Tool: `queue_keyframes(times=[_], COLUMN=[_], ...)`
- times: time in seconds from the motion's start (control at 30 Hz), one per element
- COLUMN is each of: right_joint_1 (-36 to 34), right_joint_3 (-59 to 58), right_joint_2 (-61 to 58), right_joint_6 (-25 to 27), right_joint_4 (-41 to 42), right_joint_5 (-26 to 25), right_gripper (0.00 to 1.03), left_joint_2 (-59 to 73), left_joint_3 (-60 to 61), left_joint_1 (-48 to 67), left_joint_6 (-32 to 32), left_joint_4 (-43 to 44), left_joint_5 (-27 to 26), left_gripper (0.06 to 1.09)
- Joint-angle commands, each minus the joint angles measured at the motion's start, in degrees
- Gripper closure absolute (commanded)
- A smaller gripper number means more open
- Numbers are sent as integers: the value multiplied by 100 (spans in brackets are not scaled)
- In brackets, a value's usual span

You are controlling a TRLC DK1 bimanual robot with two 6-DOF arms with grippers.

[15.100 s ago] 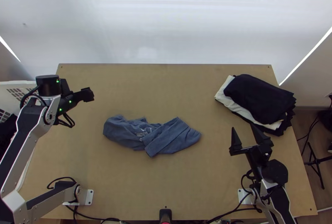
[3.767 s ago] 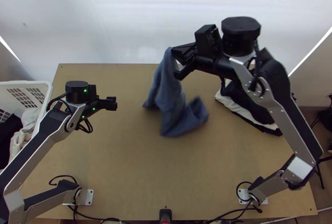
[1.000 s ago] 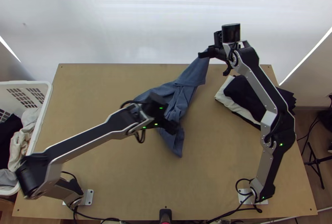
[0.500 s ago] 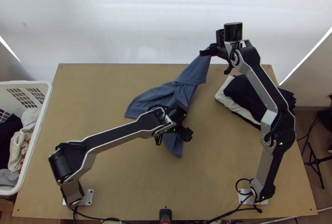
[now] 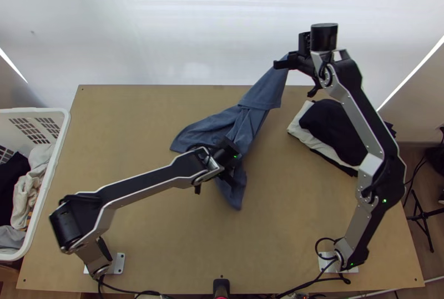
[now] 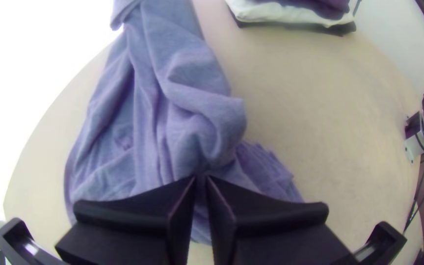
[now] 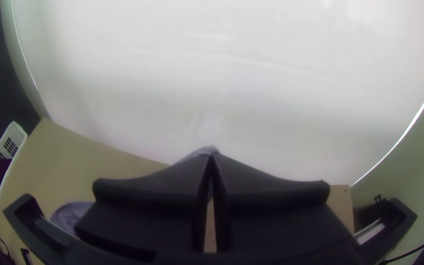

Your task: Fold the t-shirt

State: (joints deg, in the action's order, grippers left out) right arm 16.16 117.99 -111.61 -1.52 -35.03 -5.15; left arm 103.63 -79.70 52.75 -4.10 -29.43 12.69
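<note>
The blue-grey t-shirt is bunched lengthwise, stretching from the table's middle up past its far edge. At its raised upper end my right gripper is shut on a corner. In the right wrist view a bit of t-shirt pokes out at the tips of my right gripper. My left gripper is low over the near part, which partly lies under that arm. In the left wrist view the t-shirt gathers in folds at the nearly touching tips of my left gripper, shut on it.
A stack of folded black and white clothes lies at the table's far right. Beyond the left edge stands a white basket holding loose clothes. A white sheet hangs behind the table.
Since about half a second ago, my left gripper has shifted to the left. My right gripper has moved slightly up and right, drawing the t-shirt's upper end along. Earlier, the t-shirt lay bunched mid-table.
</note>
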Motion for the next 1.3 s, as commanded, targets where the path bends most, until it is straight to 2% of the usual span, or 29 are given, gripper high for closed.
queue_keyframes(times=[0.0, 0.23, 0.33, 0.43, 0.47, 0.5, 0.57, 0.67, 0.77, 0.97, 1.2, 1.27], right_joint_1=[-61, -96, -61, 1, 18, 36, 62, 80, 71, 1, -52, -43], right_joint_3=[-92, -215, -207, -189, -180, -163, -128, -84, -48, -66, -215, -251], right_joint_2=[307, 500, 526, 526, 526, 526, 526, 500, 491, 491, 526, 535], right_joint_6=[-147, -288, -288, -288, -288, -288, -288, -288, -288, -279, -270, -279], right_joint_4=[-198, -215, -215, -215, -215, -215, -215, -215, -215, -224, -224, -224], right_joint_5=[58, 93, 102, 102, 93, 93, 93, 93, 93, 93, 102, 93], right_gripper=[100, 100, 100, 100, 100, 100, 100, 100, 100, 100, 100, 100], left_joint_2=[-502, -1038, -1170, -1126, -1056, -950, -722, -353, -71, 456, 851, 974], left_joint_3=[25, -28, -28, 25, 121, 253, 412, 438, 385, -397, -1619, -1707], left_joint_1=[-380, -1092, -1136, -863, -740, -582, -134, 209, 420, 710, 868, 877], left_joint_6=[155, -74, -293, -205, -38, 173, 454, 586, 761, 700, 190, 173], left_joint_4=[-441, -432, -467, -687, -696, -731, -801, -836, -740, -854, -1715, -1785], left_joint_5=[287, 94, -232, -381, -372, -232, 568, 832, 876, 902, 542, 533], left_gripper=[105, 105, 103, 59, 35, 21, 21, 21, 21, 21, 21, 17])
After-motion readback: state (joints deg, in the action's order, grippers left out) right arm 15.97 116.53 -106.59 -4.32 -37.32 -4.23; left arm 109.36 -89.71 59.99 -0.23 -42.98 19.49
